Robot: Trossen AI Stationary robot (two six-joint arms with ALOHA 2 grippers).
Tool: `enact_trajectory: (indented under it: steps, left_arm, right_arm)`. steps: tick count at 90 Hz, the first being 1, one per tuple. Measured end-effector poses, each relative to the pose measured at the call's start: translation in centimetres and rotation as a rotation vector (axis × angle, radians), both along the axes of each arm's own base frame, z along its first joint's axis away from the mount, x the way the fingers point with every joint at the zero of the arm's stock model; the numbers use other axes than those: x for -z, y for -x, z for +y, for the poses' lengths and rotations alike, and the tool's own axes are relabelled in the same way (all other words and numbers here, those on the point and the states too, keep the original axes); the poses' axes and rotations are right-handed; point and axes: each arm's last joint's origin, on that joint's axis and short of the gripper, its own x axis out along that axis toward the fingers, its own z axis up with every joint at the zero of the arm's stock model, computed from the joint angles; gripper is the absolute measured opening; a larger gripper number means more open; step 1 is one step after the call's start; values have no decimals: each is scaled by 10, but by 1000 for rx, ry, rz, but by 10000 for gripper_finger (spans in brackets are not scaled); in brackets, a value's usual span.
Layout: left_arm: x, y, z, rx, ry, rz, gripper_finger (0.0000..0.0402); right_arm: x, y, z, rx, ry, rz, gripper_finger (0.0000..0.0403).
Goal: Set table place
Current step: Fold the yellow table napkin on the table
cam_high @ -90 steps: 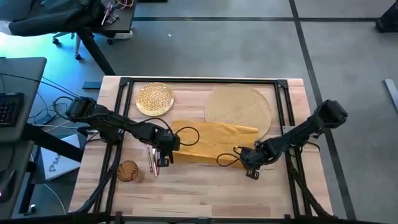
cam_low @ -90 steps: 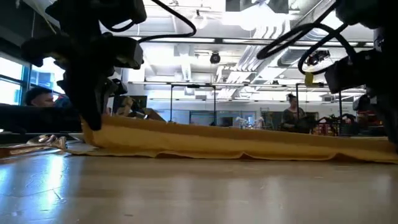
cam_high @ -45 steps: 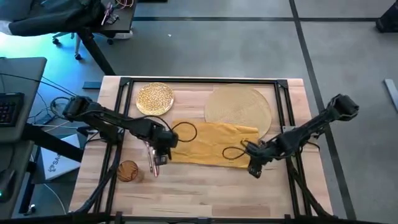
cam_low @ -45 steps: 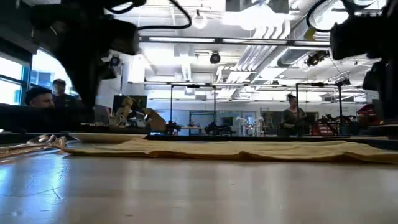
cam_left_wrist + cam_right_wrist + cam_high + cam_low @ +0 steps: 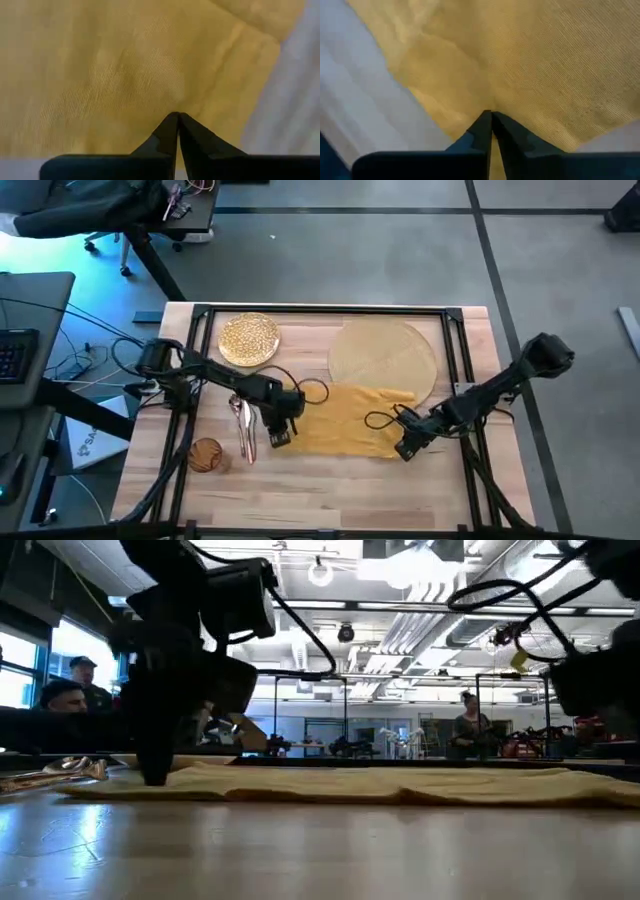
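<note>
The napkin [image 5: 345, 420] lies flat mid-table [image 5: 330, 490], one corner lapping the mat [image 5: 383, 354]. Left gripper [image 5: 281, 437] presses its near left corner, right gripper [image 5: 404, 450] the near right. Wrist views show what overhead hides: both pairs of fingers pinched shut on cloth. Plate [image 5: 248, 338], cutlery [image 5: 243, 428], tumbler [image 5: 205, 453] sit left.

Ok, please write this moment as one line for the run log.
left gripper: shut on napkin, near edge, left corner | right gripper: shut on napkin, near edge, right corner | napkin: flat on table | plate, mat: untouched
</note>
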Motion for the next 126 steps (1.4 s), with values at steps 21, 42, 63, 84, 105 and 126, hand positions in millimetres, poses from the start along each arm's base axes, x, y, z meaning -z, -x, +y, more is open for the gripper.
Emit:
enact_trajectory:
  steps: [21, 42, 63, 84, 105, 126]
  left_arm:
    - [-7, 4, -20, -11, -31, 32, 0]
    - [-49, 7, -20, -45, -128, 24, 0]
    - [-95, 11, 2, -306, -228, -47, 4]
    - [-106, 12, 48, -457, -199, -52, 55]
    - [-90, 19, 79, -503, -225, 35, 112]
    - [-56, 14, 108, -589, -173, 192, 142]
  right_arm:
    - [-2, 11, 23, -1, -64, -16, 2]
    - [-22, 9, 31, -12, -85, -94, 0]
    - [-64, 7, 10, 132, 42, -149, 0]
    - [-92, 17, -31, 278, 117, -152, 5]
    - [-99, 16, -50, 341, 113, -204, 73]
    - [-97, 1, -51, 329, 126, -252, 138]
